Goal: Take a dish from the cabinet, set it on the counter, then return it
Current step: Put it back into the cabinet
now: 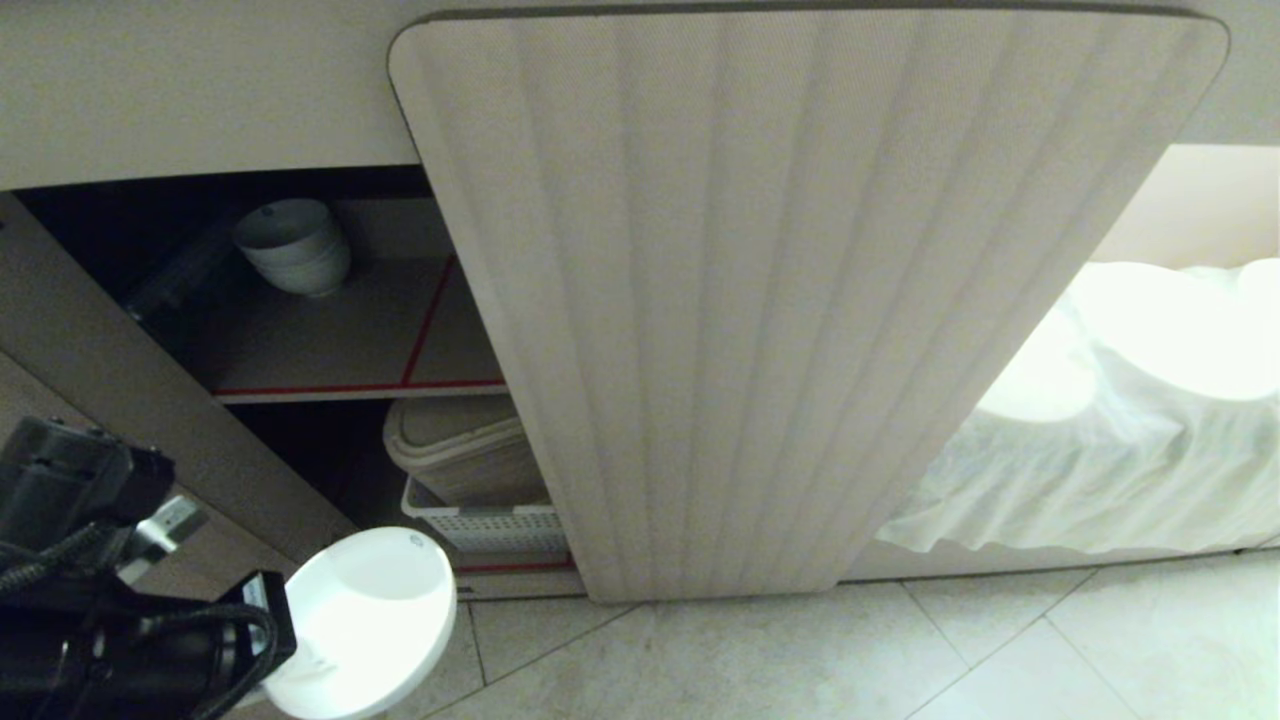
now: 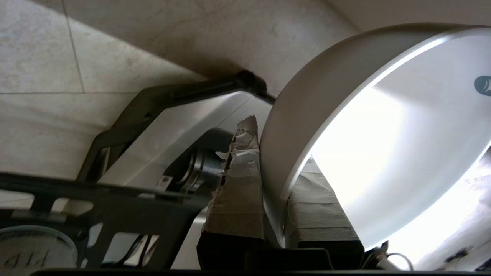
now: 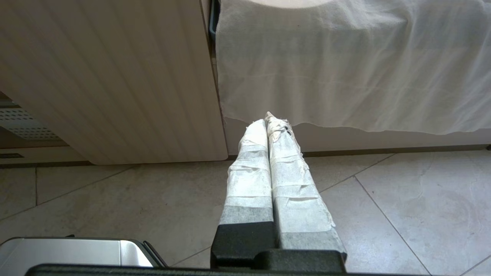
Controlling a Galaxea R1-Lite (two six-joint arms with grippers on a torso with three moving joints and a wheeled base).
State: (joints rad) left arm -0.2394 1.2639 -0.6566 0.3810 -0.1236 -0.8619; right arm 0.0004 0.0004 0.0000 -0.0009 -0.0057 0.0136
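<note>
Beige and fluted, the open cabinet door (image 1: 800, 300) fills the middle of the scene, slid flat across the cabinet front above the pale tiled floor (image 1: 900, 650). Left of it the dark cabinet (image 1: 120, 240) stands open, its shelf (image 1: 340, 340) edged in red tape and carrying a stack of white bowls (image 1: 295, 245); a lidded bin (image 1: 465, 450) and perforated basket (image 1: 495, 525) sit below. The counter is in view at the right, draped in white cloth.

Low at the left, outside the cabinet, the left claw (image 2: 274, 214) is clamped across the rim of the dish (image 1: 365, 620), one padded finger (image 2: 238, 184) outside the wall, the other inside. Glazed ceramic: stiff, slick, breakable, and likely to pivot in a rim pinch (a firm hold matters). Open room lies over the floor; the door edge is near. The right claw (image 3: 270, 122) hangs parked, fingers together, empty.
</note>
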